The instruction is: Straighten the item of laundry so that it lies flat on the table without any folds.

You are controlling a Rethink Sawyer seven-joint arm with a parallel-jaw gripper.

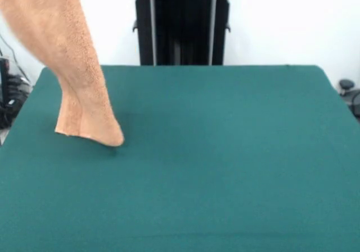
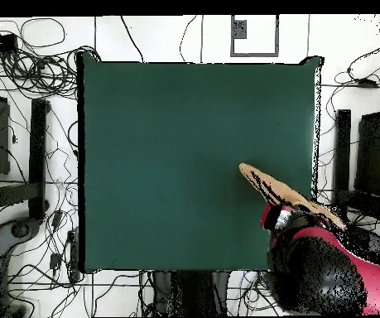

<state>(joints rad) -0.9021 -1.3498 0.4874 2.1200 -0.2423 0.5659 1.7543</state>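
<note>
One towel (image 1: 67, 66) hangs bunched from above over one bench (image 1: 225, 167), its lower corner about touching the green cloth near a side edge; the end effector (image 2: 286, 217) appears to grip its upper end, though the closure itself cannot be made out; to flatten it well, the arm should drag the trailing corner inward while lowering slowly, so the cloth unrolls without folding.

The dark green table (image 1: 225, 167) carries one thing — a hanging towel (image 1: 73, 77), its lower edge apparently brushing the cloth.
</note>
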